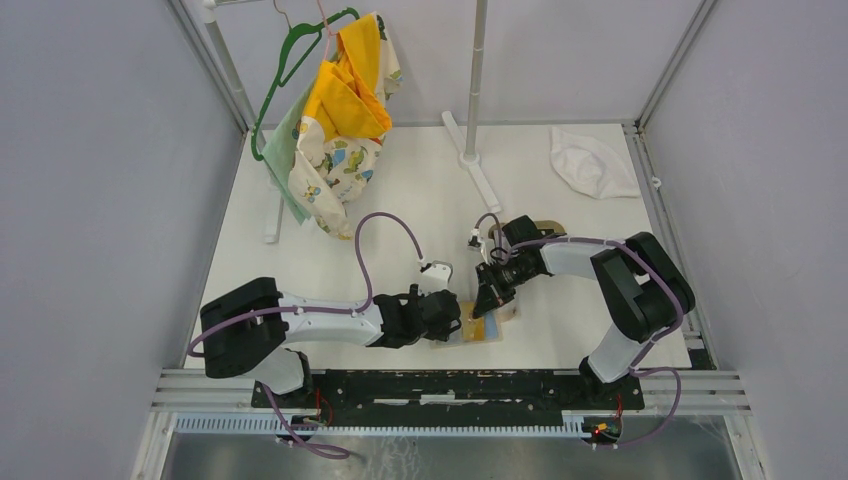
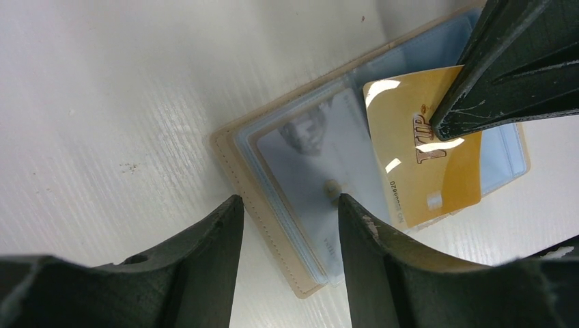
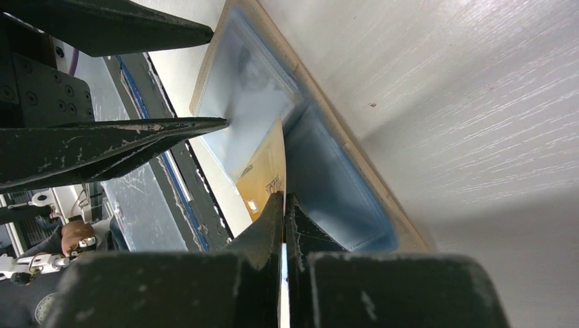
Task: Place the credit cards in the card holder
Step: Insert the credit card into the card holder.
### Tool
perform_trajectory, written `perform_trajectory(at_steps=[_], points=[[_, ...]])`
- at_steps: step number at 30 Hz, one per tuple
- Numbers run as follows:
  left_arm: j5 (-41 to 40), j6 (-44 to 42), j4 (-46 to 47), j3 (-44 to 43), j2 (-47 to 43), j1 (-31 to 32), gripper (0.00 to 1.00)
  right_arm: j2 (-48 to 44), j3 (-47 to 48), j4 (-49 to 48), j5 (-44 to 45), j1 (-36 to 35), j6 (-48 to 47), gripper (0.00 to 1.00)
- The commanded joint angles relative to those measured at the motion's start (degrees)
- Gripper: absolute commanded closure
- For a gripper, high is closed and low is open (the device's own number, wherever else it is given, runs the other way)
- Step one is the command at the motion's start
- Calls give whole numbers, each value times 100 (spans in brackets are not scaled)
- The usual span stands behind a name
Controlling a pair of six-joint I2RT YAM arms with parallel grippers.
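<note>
The right gripper [image 3: 283, 201], clamped on a gold credit card [image 2: 423, 157], holds it face-up at the open card holder [image 2: 235, 160] lying on the table [image 2: 102, 102], insertion not yet complete; the left gripper [image 2: 288, 205] stands open above the holder.

— What do the right fingers [image 3: 263, 232] have?
— A gold card [image 3: 263, 174], pinched by its edge and lying nearly flat, face up, with the fingers closed tight on it.
— And under it?
— The card holder [image 3: 328, 174], lying open on the white table [image 3: 444, 82], blue sleeves up, tan rim around.
— Anything else?
— The left fingers [image 3: 136, 140], spread apart at upper left; the lower tip is over the clear sleeve's middle.
</note>
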State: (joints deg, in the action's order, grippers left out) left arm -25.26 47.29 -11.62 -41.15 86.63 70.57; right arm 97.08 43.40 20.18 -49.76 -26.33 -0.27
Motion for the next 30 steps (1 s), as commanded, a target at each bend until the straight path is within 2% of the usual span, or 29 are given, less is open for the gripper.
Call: perform_trajectory(at_steps=[1, 11, 24, 30], points=[[-85, -288, -112, 174, 136, -47, 42, 15, -49, -29, 619, -55, 0, 98], [-94, -330, -102, 163, 76, -58, 43, 144, -125, -132, 668, -56, 451, 100], [-76, -430, -12, 118, 120, -57, 43, 418, 126, 184, 849, -50, 479, 100], [-91, -470, 67, 209, 0, -55, 43, 820, 288, 368, 856, -29, 432, 100]])
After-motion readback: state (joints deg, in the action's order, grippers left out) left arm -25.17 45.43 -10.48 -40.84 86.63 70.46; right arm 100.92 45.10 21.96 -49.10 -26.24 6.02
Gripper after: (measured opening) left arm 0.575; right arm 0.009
